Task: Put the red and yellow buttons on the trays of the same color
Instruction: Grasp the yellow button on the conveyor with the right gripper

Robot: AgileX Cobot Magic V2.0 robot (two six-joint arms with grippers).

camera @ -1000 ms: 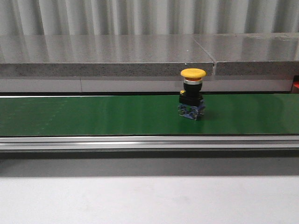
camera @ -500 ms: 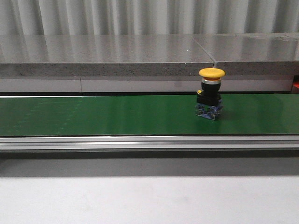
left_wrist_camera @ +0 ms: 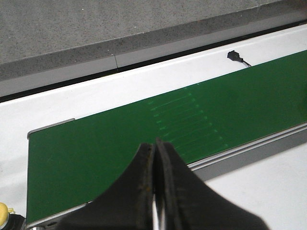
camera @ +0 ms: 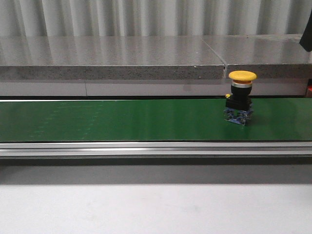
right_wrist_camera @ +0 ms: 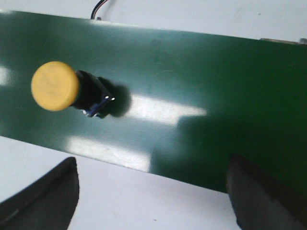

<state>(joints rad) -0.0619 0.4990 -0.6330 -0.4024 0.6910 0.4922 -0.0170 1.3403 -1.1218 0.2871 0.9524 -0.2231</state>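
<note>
A yellow button (camera: 242,76) with a black body and clear blue base stands upright on the green conveyor belt (camera: 122,119), toward its right end. The right wrist view sees this yellow button (right_wrist_camera: 55,86) from above; my right gripper (right_wrist_camera: 153,160) is open, over the belt's edge and apart from the button. My left gripper (left_wrist_camera: 156,143) is shut and empty above the belt's other end. Part of a small yellow-capped object (left_wrist_camera: 4,213) peeks in beside the belt's corner in the left wrist view. The red button is out of view, and part of a red tray shows at the front view's right edge.
A grey stone ledge (camera: 112,58) runs behind the belt, and an aluminium rail (camera: 146,148) lines its front, with a white table (camera: 146,209) below. A black cable plug (left_wrist_camera: 233,55) lies beside the belt. A dark arm part (camera: 307,34) shows at the upper right.
The yellow button has ridden the belt steadily to the right and stayed upright. A dark arm part has come into the front view's upper right corner.
</note>
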